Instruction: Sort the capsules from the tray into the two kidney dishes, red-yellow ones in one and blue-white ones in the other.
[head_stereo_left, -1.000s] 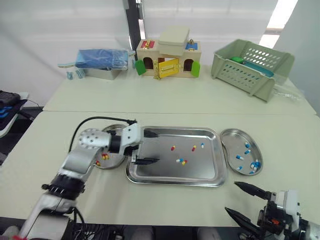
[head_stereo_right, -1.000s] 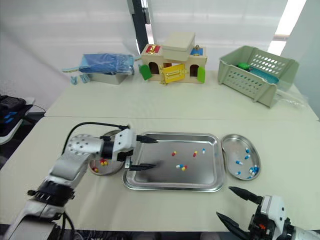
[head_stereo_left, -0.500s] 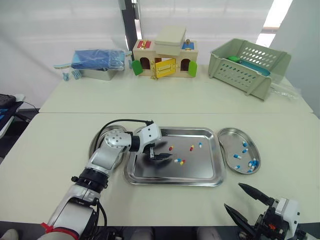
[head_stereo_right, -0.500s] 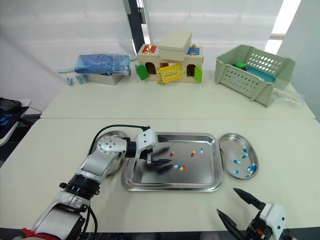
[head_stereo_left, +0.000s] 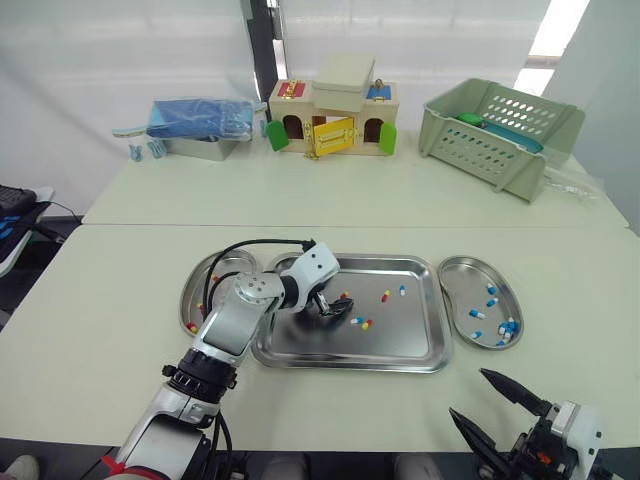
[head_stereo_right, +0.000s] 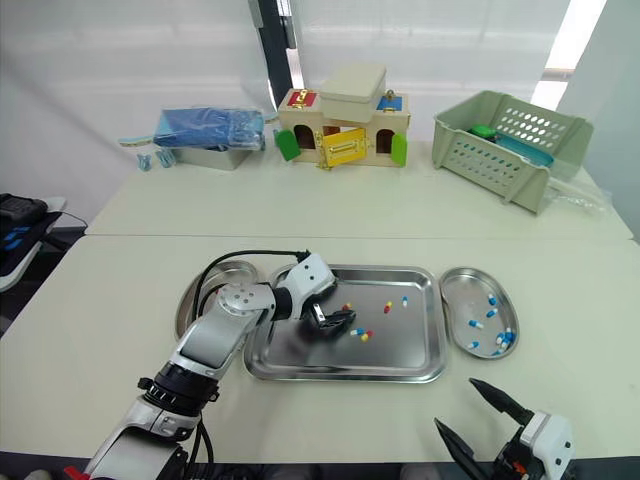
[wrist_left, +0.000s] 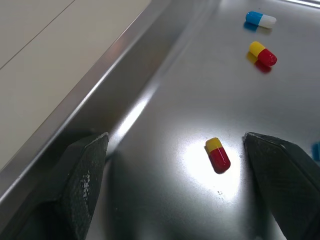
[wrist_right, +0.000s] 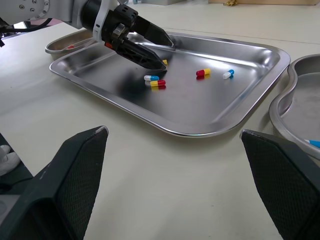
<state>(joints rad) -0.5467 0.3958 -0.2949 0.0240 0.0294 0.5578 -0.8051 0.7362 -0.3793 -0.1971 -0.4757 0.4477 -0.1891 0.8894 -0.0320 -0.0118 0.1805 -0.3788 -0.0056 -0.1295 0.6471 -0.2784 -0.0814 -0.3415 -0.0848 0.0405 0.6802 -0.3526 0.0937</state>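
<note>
The steel tray (head_stereo_left: 350, 357) holds several capsules. My left gripper (head_stereo_left: 335, 306) is open and low over the tray's left half. A red-yellow capsule (wrist_left: 217, 155) lies on the tray floor between its fingers (wrist_left: 82, 185), touching neither. Further right lie another red-yellow capsule (wrist_left: 263, 53) and a blue-white capsule (wrist_left: 260, 19). A blue-white and red-yellow pair (head_stereo_left: 361, 322) lies just right of the gripper. The left kidney dish (head_stereo_left: 195, 285) holds red-yellow capsules. The right kidney dish (head_stereo_left: 452, 266) holds several blue-white ones (head_stereo_left: 492, 301). My right gripper (head_stereo_left: 470, 396) hangs open near the table's front edge, holding nothing.
At the back of the table stand a wooden toy house (head_stereo_left: 333, 120), a green plastic basket (head_stereo_left: 500, 130) and a blue bag on a metal box (head_stereo_left: 200, 120). A black cable (head_stereo_left: 250, 245) loops over my left arm above the left dish.
My left gripper has moved right from the tray's left edge into the tray and lowered, so a red-yellow capsule now lies between its fingers. The right gripper has stayed put.
</note>
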